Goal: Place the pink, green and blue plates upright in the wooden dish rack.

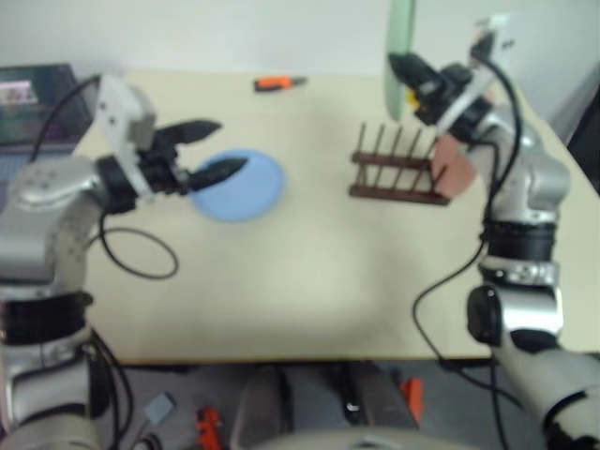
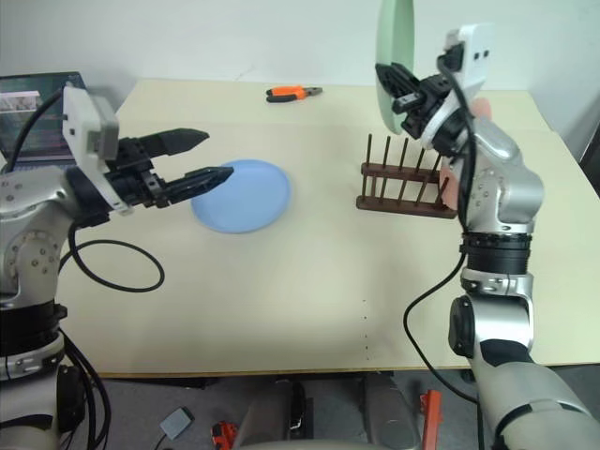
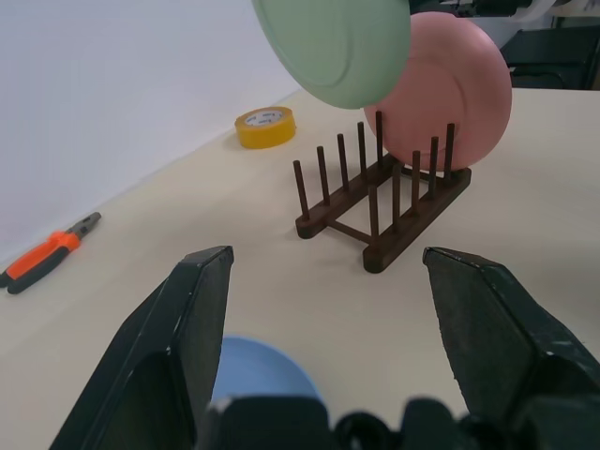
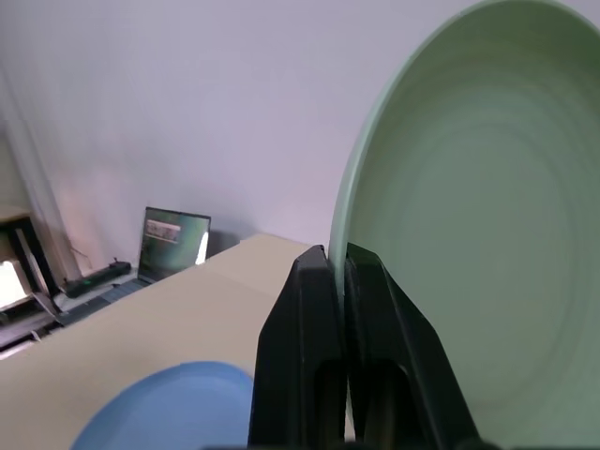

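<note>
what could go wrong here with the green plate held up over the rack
1. The right gripper pinches the green plate only at its rim, so it may swing or slip on the way down.
2. The pink plate already stands at one end of the wooden dish rack; the green one could knock it or miss the pegs.
3. The open left gripper hovers by the flat blue plate and could nudge it.

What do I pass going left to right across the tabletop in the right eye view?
Laptop → left gripper, open → blue plate → orange-handled pliers → wooden dish rack. Above the rack's left end, the right gripper is shut on the green plate.
</note>
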`<state>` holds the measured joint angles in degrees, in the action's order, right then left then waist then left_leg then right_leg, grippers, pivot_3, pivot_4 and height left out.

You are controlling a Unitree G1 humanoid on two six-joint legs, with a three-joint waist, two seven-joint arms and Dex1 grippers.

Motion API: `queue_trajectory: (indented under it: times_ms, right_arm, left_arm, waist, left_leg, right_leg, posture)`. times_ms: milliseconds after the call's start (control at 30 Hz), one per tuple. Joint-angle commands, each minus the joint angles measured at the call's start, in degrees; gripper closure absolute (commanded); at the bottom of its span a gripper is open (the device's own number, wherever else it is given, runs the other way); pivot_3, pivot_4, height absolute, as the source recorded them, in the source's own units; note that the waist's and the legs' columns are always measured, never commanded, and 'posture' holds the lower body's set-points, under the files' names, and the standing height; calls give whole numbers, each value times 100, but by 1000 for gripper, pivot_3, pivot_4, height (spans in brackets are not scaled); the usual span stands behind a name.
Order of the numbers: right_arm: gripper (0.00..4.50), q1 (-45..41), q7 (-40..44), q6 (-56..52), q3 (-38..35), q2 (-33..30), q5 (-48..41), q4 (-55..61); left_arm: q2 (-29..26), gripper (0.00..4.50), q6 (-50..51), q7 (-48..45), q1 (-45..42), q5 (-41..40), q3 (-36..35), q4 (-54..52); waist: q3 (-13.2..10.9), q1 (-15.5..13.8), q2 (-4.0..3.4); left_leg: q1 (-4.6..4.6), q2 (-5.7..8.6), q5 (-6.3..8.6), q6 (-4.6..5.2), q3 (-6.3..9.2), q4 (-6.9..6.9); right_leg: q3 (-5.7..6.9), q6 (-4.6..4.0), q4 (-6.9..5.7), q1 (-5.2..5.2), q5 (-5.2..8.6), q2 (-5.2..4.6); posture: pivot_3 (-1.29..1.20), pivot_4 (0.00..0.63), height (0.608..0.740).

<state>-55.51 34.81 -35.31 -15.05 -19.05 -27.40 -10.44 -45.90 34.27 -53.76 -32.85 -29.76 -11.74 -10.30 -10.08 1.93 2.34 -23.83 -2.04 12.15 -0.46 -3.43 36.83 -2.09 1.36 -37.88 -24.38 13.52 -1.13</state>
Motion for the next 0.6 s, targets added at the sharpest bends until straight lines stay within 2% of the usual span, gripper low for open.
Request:
queue_trajectory:
  times_ms: [33, 600]
  right_arm:
    - [4500, -93, -79, -192, -306, -190, -369, 95]
    - [4500, 463, -174, -878, -512, -603, -903, 123]
  left_arm:
    - [-23, 945, -166, 7, 31, 43, 27, -50]
    - [-16, 945, -177, 109, 100, 149, 264, 16]
  waist:
    - [0, 2, 0]
    - [0, -1, 0]
  left_leg:
    - [0, 0, 0, 0, -1, 0]
    - [-2, -1, 0, 1, -2, 0]
  right_leg:
    - [-1, 0, 0, 0, 0, 0]
    - [-2, 11, 6, 1, 6, 1]
  posture:
    - [0, 150, 740]
    - [0, 150, 740]
